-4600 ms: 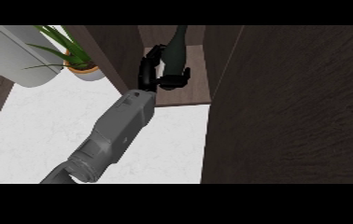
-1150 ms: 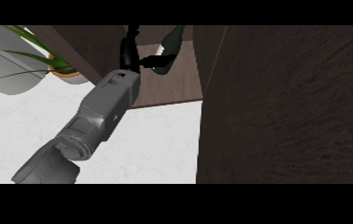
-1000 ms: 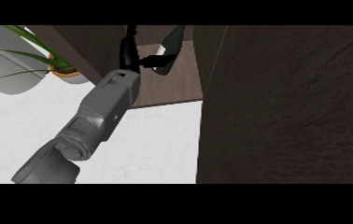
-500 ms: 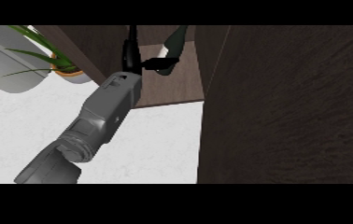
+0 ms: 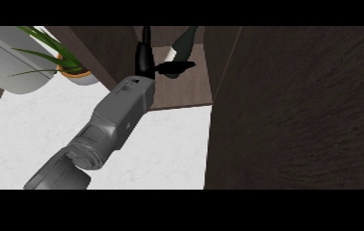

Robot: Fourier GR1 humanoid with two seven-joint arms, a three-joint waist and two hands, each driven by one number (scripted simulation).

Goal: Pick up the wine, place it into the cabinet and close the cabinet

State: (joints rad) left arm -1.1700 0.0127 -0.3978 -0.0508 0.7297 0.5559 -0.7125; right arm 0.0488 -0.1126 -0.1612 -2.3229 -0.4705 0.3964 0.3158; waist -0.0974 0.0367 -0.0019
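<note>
Dark green wine (image 5: 186,38) stands inside the cabinet (image 5: 284,105), so the left hand (image 5: 158,64), fingers spread apart beside it, should draw straight back before swinging the door.

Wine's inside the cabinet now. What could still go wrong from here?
1. The wine bottle stands tilted on the cabinet shelf; it may tip over.
2. The left hand is open right beside it, so pulling out could knock it.
3. The cabinet door may hit the forearm if swung early.
</note>
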